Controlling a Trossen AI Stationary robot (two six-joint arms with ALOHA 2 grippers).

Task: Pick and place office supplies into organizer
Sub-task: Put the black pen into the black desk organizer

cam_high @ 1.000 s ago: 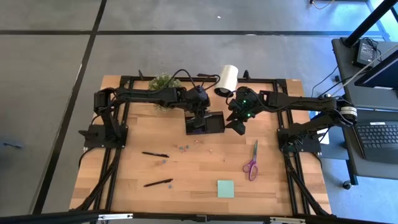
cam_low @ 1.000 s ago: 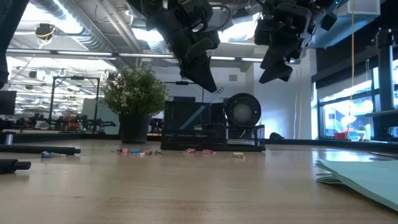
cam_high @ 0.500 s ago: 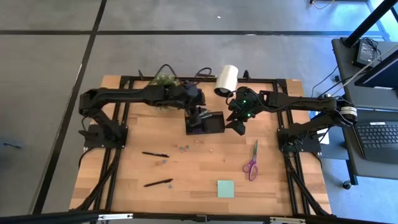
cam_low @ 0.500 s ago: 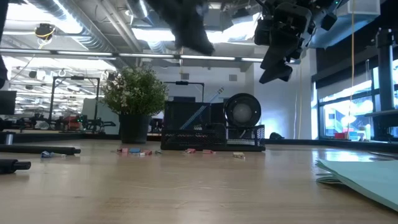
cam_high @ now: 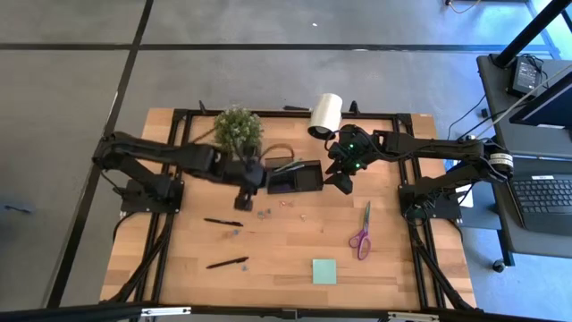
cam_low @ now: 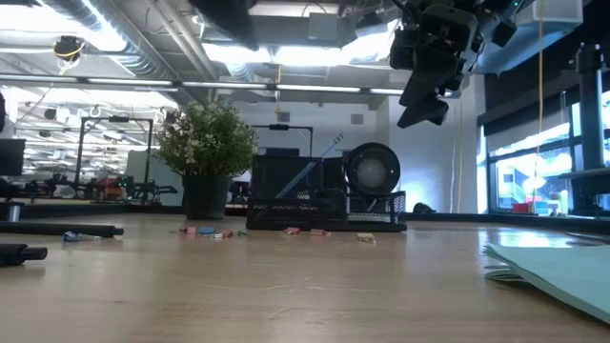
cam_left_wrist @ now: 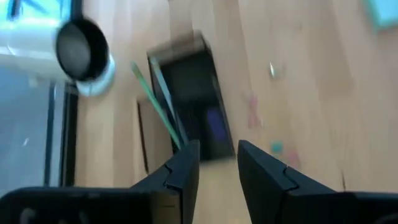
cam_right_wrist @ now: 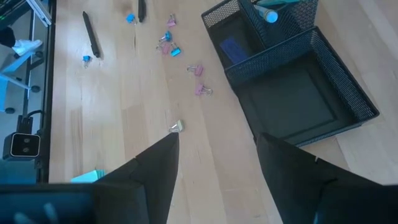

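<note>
The black organizer (cam_high: 295, 177) sits mid-table with a pale green stick (cam_high: 288, 165) standing in its taller compartment, leaning on the rim, and a purple piece (cam_left_wrist: 216, 124) on its floor. My left gripper (cam_high: 244, 204) hangs open to the organizer's left, with nothing between its fingers (cam_left_wrist: 217, 165). My right gripper (cam_high: 342, 185) stays open above the table just right of the organizer (cam_right_wrist: 286, 68). On the wood lie purple-handled scissors (cam_high: 362, 233), a green sticky-note pad (cam_high: 323, 271), two black pens (cam_high: 222, 222) (cam_high: 228, 263) and small clips (cam_high: 264, 212).
A potted plant (cam_high: 237, 130) stands behind my left arm. A white roll (cam_high: 326, 114) lies at the far edge behind the organizer. More clips (cam_right_wrist: 171, 43) are scattered in front of the organizer. Bare wood lies along the near edge around the pad.
My left gripper has risen from over the organizer and swung toward the table's left and near side, rolling as it went. The pale green stick, which was at its fingertips, stays leaning in the organizer.
</note>
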